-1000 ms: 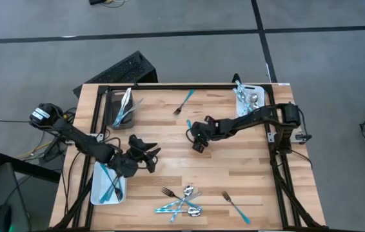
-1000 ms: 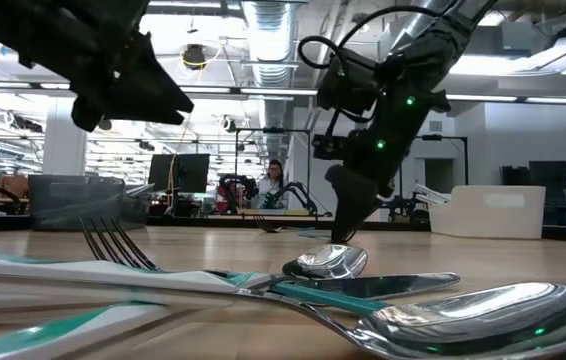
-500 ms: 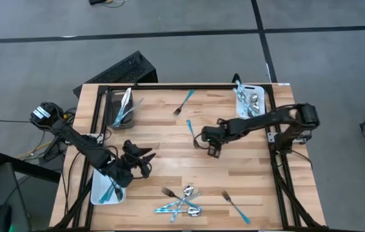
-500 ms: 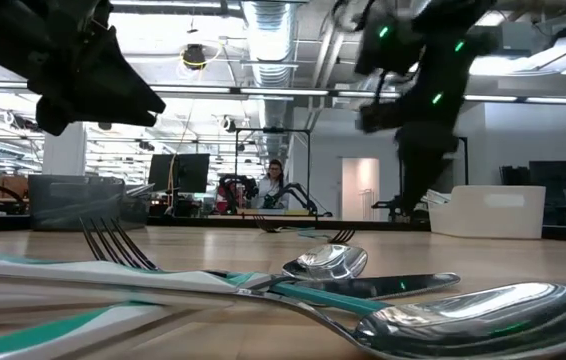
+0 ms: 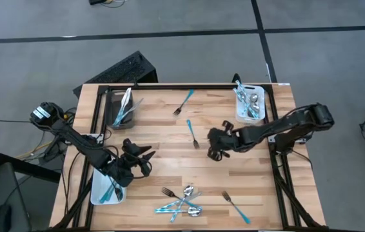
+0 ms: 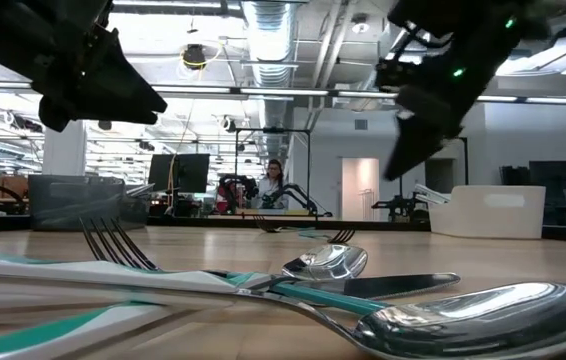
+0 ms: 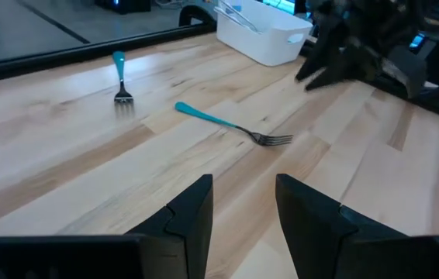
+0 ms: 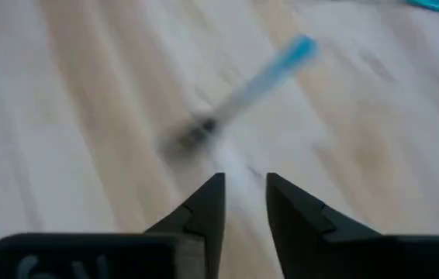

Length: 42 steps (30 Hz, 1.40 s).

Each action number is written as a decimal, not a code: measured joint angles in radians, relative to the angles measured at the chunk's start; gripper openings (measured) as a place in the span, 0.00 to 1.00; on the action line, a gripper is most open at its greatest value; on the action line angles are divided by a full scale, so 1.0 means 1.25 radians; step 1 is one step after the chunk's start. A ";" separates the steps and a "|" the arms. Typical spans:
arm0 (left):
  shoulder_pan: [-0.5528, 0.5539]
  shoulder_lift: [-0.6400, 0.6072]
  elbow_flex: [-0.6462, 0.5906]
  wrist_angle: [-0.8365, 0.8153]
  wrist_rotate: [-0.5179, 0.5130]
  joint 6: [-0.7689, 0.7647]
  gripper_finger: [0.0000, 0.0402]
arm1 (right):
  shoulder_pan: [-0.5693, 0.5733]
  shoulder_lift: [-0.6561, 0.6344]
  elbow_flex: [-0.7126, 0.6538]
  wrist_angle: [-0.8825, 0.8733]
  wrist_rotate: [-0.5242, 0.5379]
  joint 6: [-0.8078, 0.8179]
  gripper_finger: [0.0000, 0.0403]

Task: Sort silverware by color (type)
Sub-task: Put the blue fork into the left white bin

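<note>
— Where does the teal-handled fork (image 5: 191,133) lie against the right pincer (image 5: 216,152)?
— Flat on the bare middle of the tabletop (image 5: 247,187), just beside that pincer and apart from it. The pincer's fingers (image 8: 204,203) stand slightly parted with nothing between them.

— And the left pincer (image 5: 142,161)?
— Near the white bin (image 5: 94,193) at the tabletop's left edge, fingers (image 7: 191,213) parted, empty. A heap of silverware (image 5: 184,201) lies at the near edge, well apart from both pincers. One more teal fork (image 5: 184,102) lies near the far edge, another (image 5: 235,206) right of the heap.

— What is hard to make out?
— In the right wrist view the fork (image 8: 239,91) is smeared; its tines cannot be counted. The pieces in the dark bin (image 5: 115,96) overlap, so their kinds cannot be told apart.

— The surroundings?
— Pale wood planks in a black frame, on grey floor. From the low view, a lit workshop with a person (image 6: 274,184) seated far behind.
</note>
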<state>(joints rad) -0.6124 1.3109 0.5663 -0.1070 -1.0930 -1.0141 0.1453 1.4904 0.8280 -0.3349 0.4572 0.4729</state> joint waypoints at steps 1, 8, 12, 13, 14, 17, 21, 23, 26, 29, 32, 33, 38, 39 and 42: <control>0.001 0.000 0.000 0.000 0.003 0.003 0.32 | -0.004 0.012 -0.011 0.059 -0.020 -0.010 0.32; 0.002 0.000 0.000 -0.027 0.039 0.006 0.32 | 0.005 0.137 -0.023 0.182 -0.029 -0.242 0.49; 0.005 0.000 0.000 -0.037 0.039 0.006 0.32 | 0.006 0.215 -0.014 0.228 -0.048 -0.308 0.54; 0.007 0.000 0.000 -0.038 0.036 0.006 0.32 | 0.008 0.230 -0.010 0.239 -0.048 -0.313 0.54; 0.009 0.000 0.000 -0.038 0.032 0.006 0.32 | 0.010 0.243 -0.005 0.243 -0.037 -0.317 0.54; 0.013 0.000 0.000 -0.046 0.031 0.003 0.32 | 0.011 0.274 0.006 0.254 -0.001 -0.320 0.52; 0.021 0.000 0.000 -0.048 0.038 0.002 0.32 | 0.005 0.288 0.018 0.263 0.021 -0.338 0.45; 0.021 0.000 0.000 -0.048 0.045 -0.009 0.32 | 0.002 0.288 0.020 0.266 0.021 -0.357 0.38; 0.021 0.000 0.000 -0.046 0.042 -0.016 0.32 | 0.000 0.282 0.020 0.252 0.015 -0.363 0.23; 0.035 0.000 0.000 -0.030 0.011 0.000 0.32 | 0.000 0.281 0.018 0.251 0.057 -0.383 0.07; 0.069 0.000 0.000 0.027 0.054 0.146 0.32 | 0.016 0.268 0.025 0.246 0.086 -0.414 0.06; 0.082 0.000 0.000 0.054 0.086 0.192 0.32 | 0.025 0.261 0.033 0.243 0.084 -0.421 0.06; 0.125 0.000 0.000 0.245 0.200 0.457 0.32 | 0.051 0.176 0.071 0.264 -0.082 -0.413 0.05; 0.127 0.000 0.000 0.286 0.214 0.519 0.32 | 0.051 0.161 0.074 0.272 -0.132 -0.398 0.05; 0.124 0.001 0.000 0.389 0.253 0.683 0.33 | 0.049 0.119 0.074 0.299 -0.247 -0.343 0.05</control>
<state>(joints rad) -0.4575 1.3119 0.5667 0.3798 -0.7763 -0.1609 0.2066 1.6387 0.9207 0.0387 0.1486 0.0448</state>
